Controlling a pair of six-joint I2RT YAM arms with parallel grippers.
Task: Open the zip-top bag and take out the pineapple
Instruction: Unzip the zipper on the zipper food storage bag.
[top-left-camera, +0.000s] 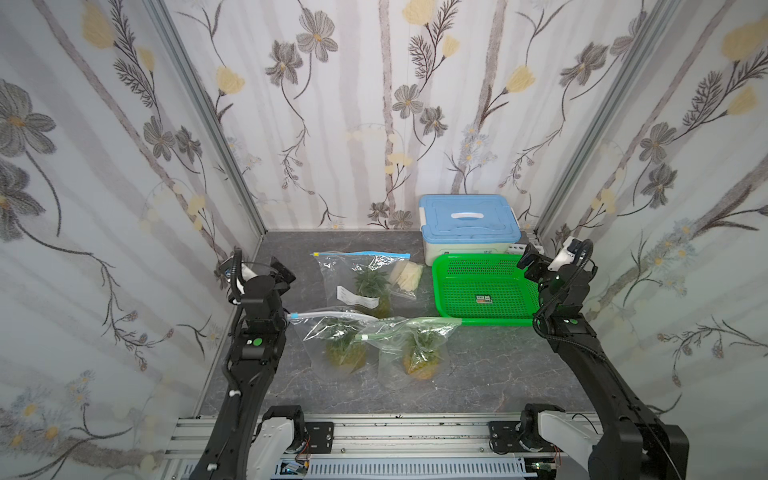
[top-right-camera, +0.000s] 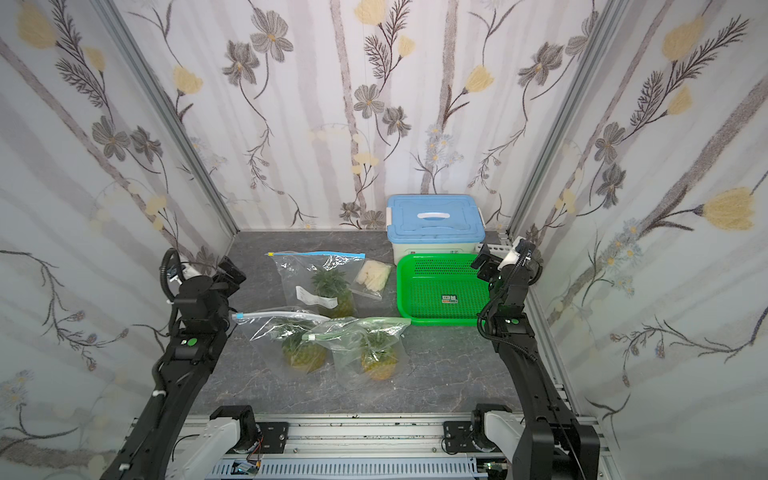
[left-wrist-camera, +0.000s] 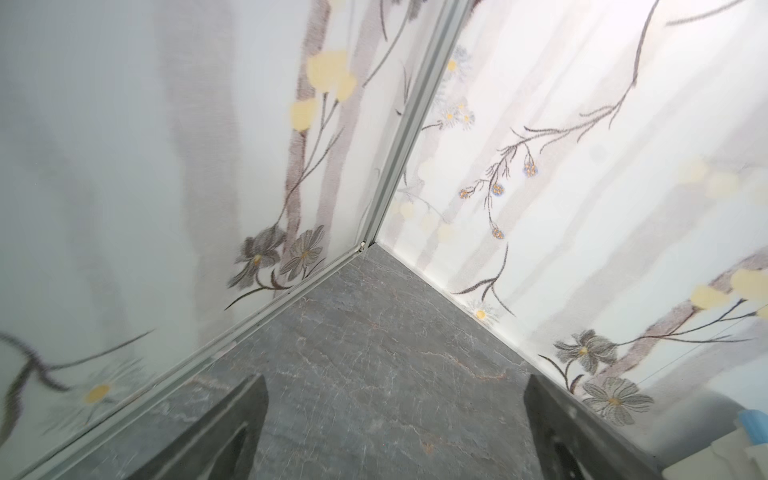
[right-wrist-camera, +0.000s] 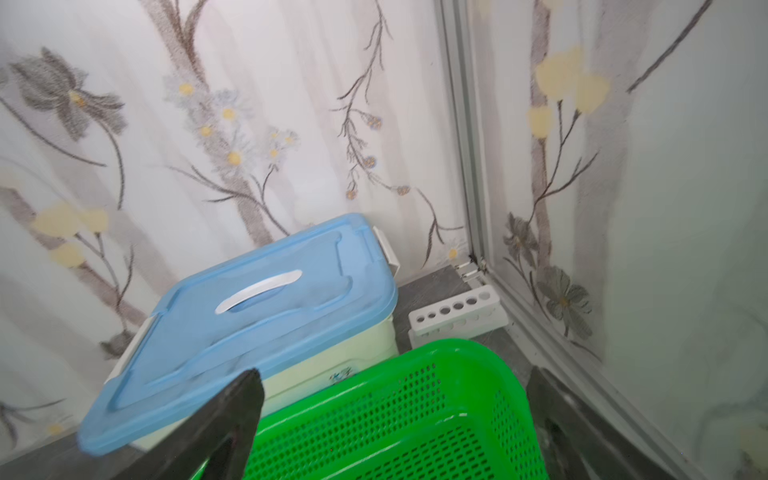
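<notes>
left fingers (left-wrist-camera: 224, 432) and right fingers (right-wrist-camera: 232, 419) spread apart, empty; zip-top bags (top-left-camera: 322, 338) with pineapples (top-left-camera: 347, 353) lie between them, untouched.

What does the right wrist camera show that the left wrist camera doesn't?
Only the right wrist view shows the green basket and the white tube rack. The left wrist view shows only a corner of the blue-lidded box at its edge; the right one shows more of it. Both share floral walls, grey table and an open gripper: the right gripper in one, the left gripper in the other.
</notes>
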